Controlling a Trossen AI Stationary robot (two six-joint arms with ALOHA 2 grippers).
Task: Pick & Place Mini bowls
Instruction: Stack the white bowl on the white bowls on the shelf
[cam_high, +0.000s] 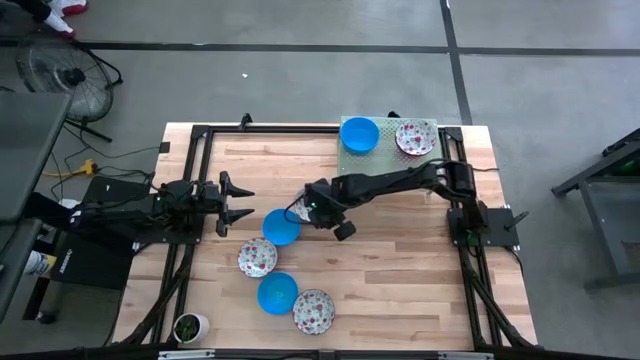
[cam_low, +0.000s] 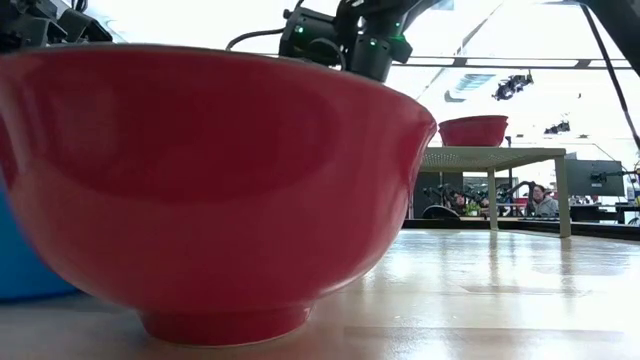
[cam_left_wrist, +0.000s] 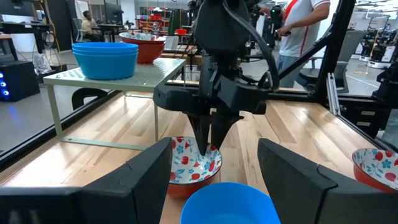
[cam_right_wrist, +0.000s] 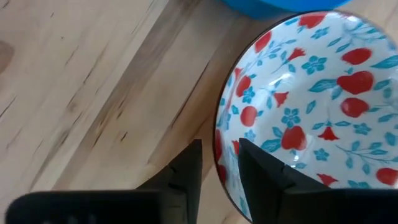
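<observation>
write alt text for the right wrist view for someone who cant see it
The right gripper points down at a floral bowl on the wooden table, its two dark fingers straddling the bowl's near rim. A blue bowl's edge shows just beyond it.

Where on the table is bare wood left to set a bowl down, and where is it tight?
Free: the wood right of the right gripper, out to the table's right edge, and the back-left corner beside the raised shelf. Crowded: the chain of bowls from the blue bowl down to the floral bowl, with the left gripper close by.
</observation>
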